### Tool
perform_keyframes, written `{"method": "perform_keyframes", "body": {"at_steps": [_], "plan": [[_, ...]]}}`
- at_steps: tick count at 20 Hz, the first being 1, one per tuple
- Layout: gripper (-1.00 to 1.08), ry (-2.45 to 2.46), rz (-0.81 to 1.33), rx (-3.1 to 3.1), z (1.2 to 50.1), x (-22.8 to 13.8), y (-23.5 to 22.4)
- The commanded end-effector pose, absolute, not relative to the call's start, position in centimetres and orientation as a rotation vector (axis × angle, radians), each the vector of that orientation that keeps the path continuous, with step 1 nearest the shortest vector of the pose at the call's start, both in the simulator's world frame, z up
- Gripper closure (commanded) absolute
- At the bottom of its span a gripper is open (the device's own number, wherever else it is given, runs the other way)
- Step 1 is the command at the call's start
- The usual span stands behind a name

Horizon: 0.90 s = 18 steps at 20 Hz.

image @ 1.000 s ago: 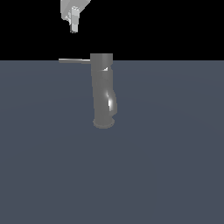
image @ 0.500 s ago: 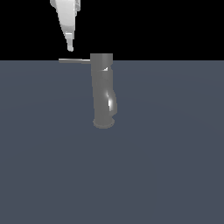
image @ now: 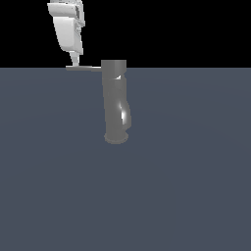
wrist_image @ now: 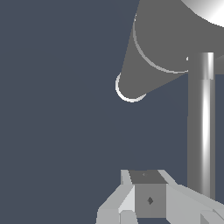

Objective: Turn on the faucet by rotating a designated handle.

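Faucet (image: 116, 103) stands upright on the dark grey floor (image: 186, 186). Its thin handle (image: 84, 68) juts sideways from the column's top toward the exterior view's left. The white gripper (image: 74, 61) hangs just above the handle's outer end; whether its fingers are spread cannot be told.

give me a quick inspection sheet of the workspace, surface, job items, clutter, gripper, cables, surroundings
surface: flat slate-blue floor, plain.
faucet: dark grey column, upright on a round base, one bright highlight.
handle: thin grey rod, level, sticking out from the column's top toward the exterior view's left.
clutter: nothing seen.
gripper: white, tip just above the handle's outer end; contact cannot be told, nor whether it is open or shut.
cables: nothing seen.
surroundings: black background above the floor, nothing else seen.
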<state>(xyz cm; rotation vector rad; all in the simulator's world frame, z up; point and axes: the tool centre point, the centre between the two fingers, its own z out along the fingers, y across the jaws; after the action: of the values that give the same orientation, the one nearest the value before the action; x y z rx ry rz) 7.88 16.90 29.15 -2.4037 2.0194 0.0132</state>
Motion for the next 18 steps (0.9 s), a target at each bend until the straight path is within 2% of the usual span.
{"method": "perform_keyframes", "body": {"at_steps": [1, 9, 18], "plan": [[1.08, 2.041, 0.004, -2.387, 28.8, 8.2, 17.2], [1.08, 2.051, 0.001, -2.38, 28.5, 8.3, 17.3], [1.08, 2.051, 0.001, -2.38, 28.5, 6.2, 16.9]]}}
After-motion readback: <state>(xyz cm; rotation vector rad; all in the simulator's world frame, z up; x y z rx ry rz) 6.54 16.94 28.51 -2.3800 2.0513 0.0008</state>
